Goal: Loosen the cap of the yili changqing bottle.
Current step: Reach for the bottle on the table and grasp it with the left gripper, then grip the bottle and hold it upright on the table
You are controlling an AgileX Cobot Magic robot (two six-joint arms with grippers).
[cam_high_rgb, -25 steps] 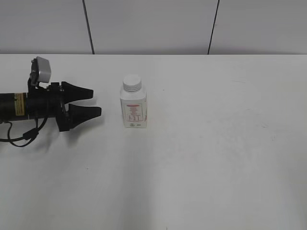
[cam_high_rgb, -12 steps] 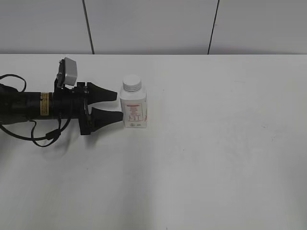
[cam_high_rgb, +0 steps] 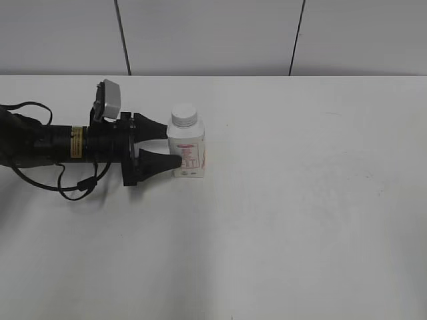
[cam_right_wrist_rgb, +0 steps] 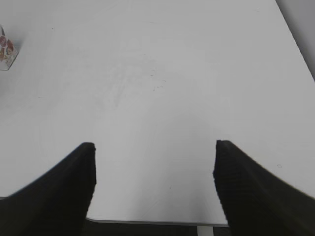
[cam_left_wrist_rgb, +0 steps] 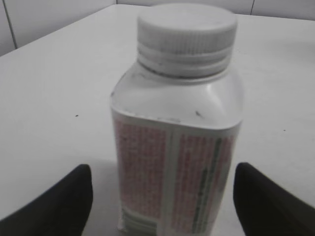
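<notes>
In the exterior view, the yili changqing bottle (cam_high_rgb: 186,150) stands upright on the matte white worktop (cam_high_rgb: 300,200), left of centre in the frame. It is a squarish white plastic body with rounded shoulders and a label of fine red print; the cap (cam_high_rgb: 183,115) sits on its neck, round and white. From the left edge a black tubular arm reaches in horizontally, a small grey camera block on top. The left gripper (cam_high_rgb: 168,146) has its tapered black fingers spread — one behind the bottle's shoulder, one in front of its lower body — so they flank the bottle; whether they touch it cannot be told.

In the left wrist view, the bottle (cam_left_wrist_rgb: 176,147) fills the centre, the cap (cam_left_wrist_rgb: 186,28) showing a ribbed side above a ringed collar. The two dark, rounded fingers (cam_left_wrist_rgb: 59,201) sit at the lower corners, apart from the bottle's sides.

In the right wrist view, the right gripper (cam_right_wrist_rgb: 153,189) hangs released over bare worktop (cam_right_wrist_rgb: 157,73), its broad black fingers (cam_right_wrist_rgb: 54,191) wide apart at the bottom corners. A corner of a printed object shows at the upper left edge.
</notes>
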